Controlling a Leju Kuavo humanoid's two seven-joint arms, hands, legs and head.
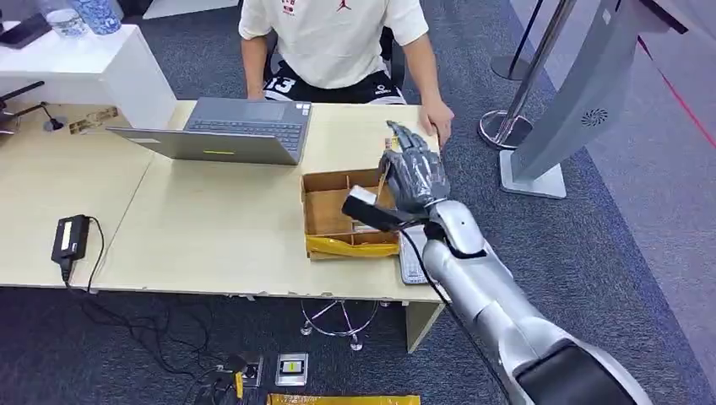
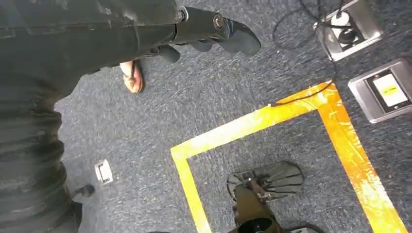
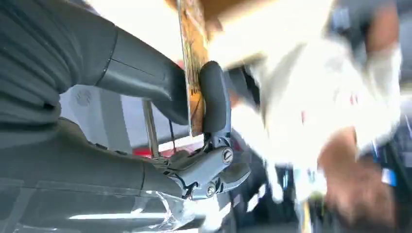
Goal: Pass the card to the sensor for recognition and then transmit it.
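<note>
Card (image 3: 196, 73) is pinched edge-on between the right hand's (image 1: 414, 173) thumb and a dark finger (image 3: 214, 99), clear in the right wrist view; in the head view it shows only as a thin sliver at the hand. Right hand sits raised above the cardboard box (image 1: 333, 211), at the box's right end, fingers pointing away from the robot. Box is open-topped with dividers, a yellow strip along its near edge, and rests on the bench (image 1: 211, 228). Person in a white shirt (image 1: 338, 34) sits behind the box at the bench's far side, one hand (image 1: 437, 114) on the bench just beyond the robot's. Open laptop (image 1: 232, 131) sits left of the box, black power brick (image 1: 69, 238) further left. Grey sensor stand (image 1: 574, 101) is off to the box's right, on the carpet. Left hand (image 2: 214, 34) hangs over the floor, fingers loosely apart, holding nothing.
</note>
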